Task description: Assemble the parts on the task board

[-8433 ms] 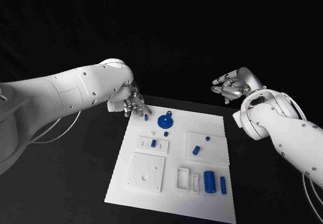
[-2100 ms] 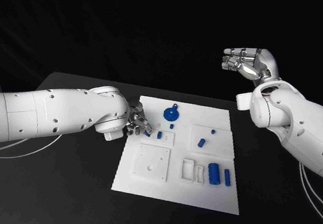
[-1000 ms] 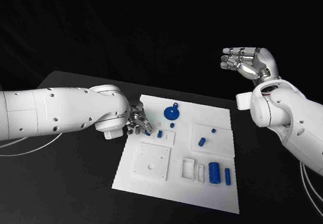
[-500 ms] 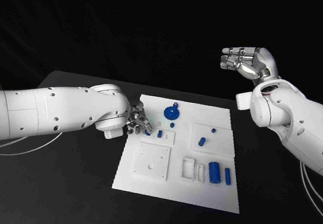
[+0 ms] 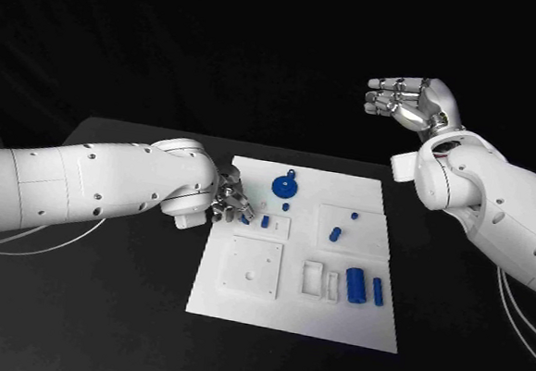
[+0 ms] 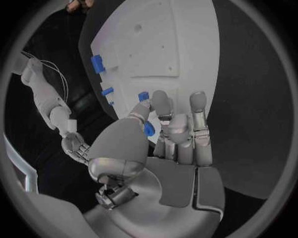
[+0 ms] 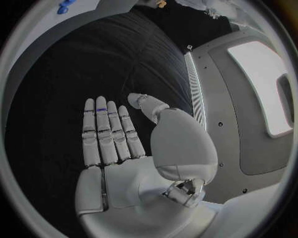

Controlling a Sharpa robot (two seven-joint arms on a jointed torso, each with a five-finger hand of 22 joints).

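Black table [image 5: 122, 268], dark backdrop, white task board [image 5: 290, 315] centred on it. Left hand [image 5: 229, 197] sits low at the board's left edge, just beside the small raised block with a short blue peg [image 5: 265, 220]. Left wrist view puts a small blue part [image 6: 148, 128] between thumb and fingers [image 6: 163, 106], so I read that hand as pinching it; the head view shows that part, partly covered, at the fingertips. Moving right across the board: blue round knob piece [image 5: 285, 186] near the far edge, a square white plate [image 5: 253, 267] below it, then white slotted blocks [image 5: 322, 281], two blue cylinders [image 5: 362, 287] side by side, and further up a small blue pin [image 5: 336, 235] on another raised block. Far right, the right hand [image 5: 408, 99] is raised well above and behind the board; right wrist view shows its fingers [image 7: 106, 136] straight and apart, palm bare, holding nothing. Judgement: step in hand is seating the pinched part into its socket near the left block. To do it well, keep the part upright, line it over the hole before lowering, press straight down, release only once it bottoms. Can't tell which socket is the target; the wrist view shows the part's tip near the board edge, the head view gives layout and only a partial view of the part.
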